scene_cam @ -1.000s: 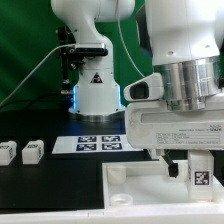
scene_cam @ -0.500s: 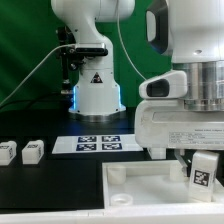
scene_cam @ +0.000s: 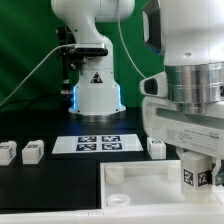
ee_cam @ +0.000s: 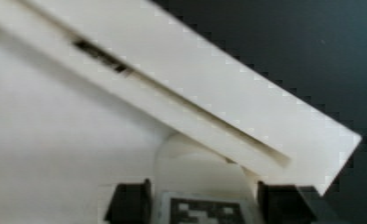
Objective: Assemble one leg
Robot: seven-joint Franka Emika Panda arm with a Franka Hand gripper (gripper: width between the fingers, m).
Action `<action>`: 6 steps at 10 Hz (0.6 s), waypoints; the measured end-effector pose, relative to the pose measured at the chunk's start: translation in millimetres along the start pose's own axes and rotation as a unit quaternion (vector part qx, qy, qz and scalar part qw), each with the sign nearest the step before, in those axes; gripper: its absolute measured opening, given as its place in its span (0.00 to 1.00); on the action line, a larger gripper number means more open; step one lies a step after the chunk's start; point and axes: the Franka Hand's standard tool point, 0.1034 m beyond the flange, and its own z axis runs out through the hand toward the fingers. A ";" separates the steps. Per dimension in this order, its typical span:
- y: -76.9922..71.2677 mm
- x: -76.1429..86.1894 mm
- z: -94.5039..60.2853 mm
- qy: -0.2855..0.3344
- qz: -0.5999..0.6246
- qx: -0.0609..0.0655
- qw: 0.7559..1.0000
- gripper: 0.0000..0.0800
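— What has changed over the last second?

— The arm is swinging its wrist round, and the leg (scene_cam: 190,177) it carries is now a little further round than half a second ago, with its marker face turned toward us.

— Is the gripper (scene_cam: 192,180) holding it?

— Yes, the gripper is pinching the leg between its two dark fingers (ee_cam: 134,201). In the wrist view the leg's marker (ee_cam: 205,210) is showing right between them, so the jaws are closed on the block.

— Where is all that hanging?

— Directly under the gripper the big white panel (scene_cam: 140,187) is lying on the table (scene_cam: 50,185), and the leg is at its near right corner in the exterior view. Whether it is touching the panel I cannot tell.

— Anything else around?

— Just beside the gripper, on the exterior view's left, another small white block (scene_cam: 157,148) is standing on the table. Further that way the marker board (scene_cam: 100,142) is lying flat, and well apart from the gripper two more blocks (scene_cam: 20,152) are sitting side by side. Behind the board the robot's white base (scene_cam: 97,92) is standing.
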 end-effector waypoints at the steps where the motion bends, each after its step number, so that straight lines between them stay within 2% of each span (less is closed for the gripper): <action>1: -3.0 -2.6 1.1 -0.002 0.104 0.004 0.995 0.36; 2: -5.6 -4.0 1.2 -0.006 0.212 0.011 0.977 0.36; 3: -6.5 -2.5 1.0 -0.007 0.257 0.015 0.966 0.36; 4: -6.5 -2.8 1.1 -0.007 0.235 0.015 0.972 0.36; 5: -6.4 -3.3 1.4 -0.007 0.234 0.015 0.972 0.45; 6: -6.2 -3.4 1.5 -0.006 0.204 0.015 0.979 0.62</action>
